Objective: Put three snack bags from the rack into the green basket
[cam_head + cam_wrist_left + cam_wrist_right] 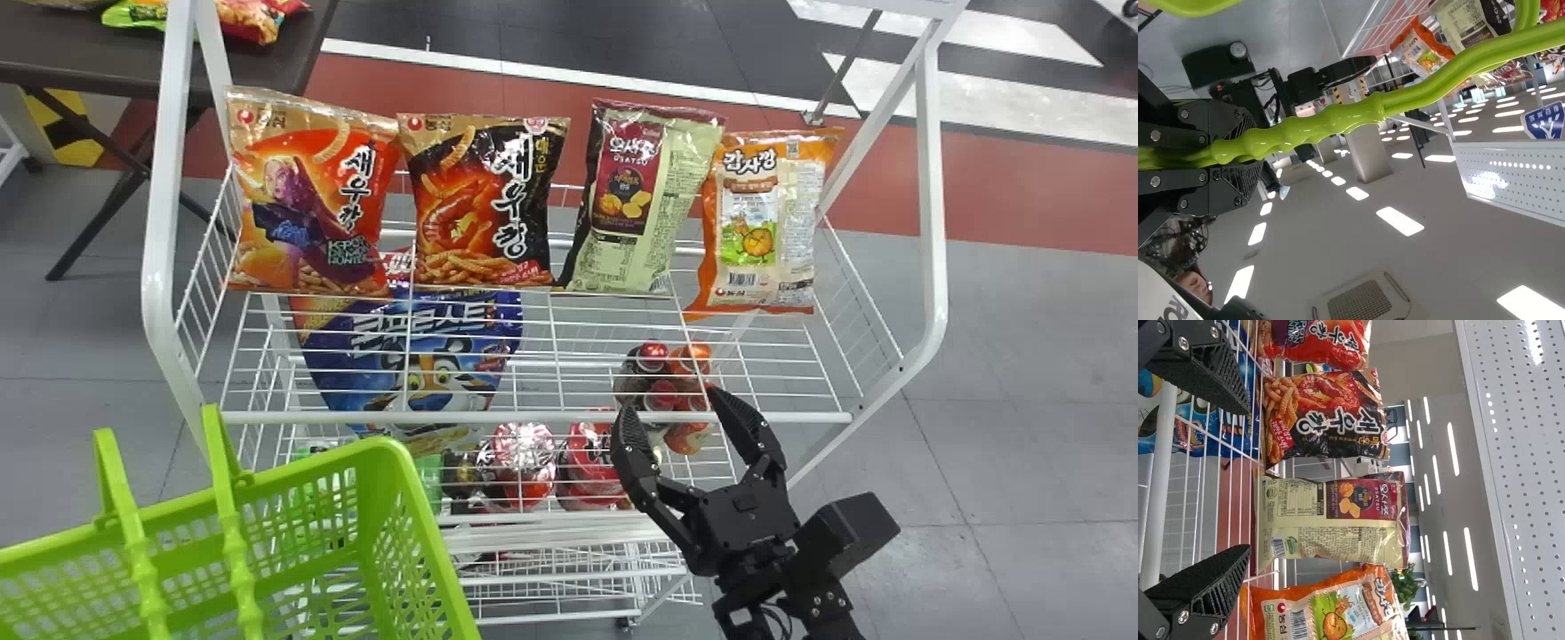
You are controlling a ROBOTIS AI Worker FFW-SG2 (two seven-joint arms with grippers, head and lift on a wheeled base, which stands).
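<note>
While the black right gripper (674,404), the nearer, gapes, the upright cream-and-maroon foil bag (633,191) stands ahead of it on the white wire rack (533,417) (the left gripper (1248,152) clasps the green plastic basket handle (1338,120)).

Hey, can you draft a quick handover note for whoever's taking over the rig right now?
Left gripper: closed around a handle of the green basket, which sits at the rack's front left.
Right gripper: fingers apart, nothing between them, at the front edge of the rack.
Snack bags: four in a row on the top shelf, left to right: red-orange, black, cream-and-maroon, orange.
Done: basket held; no bag visible in the part of it that shows.
Left: apparently all three bags still to pick and place.
</note>
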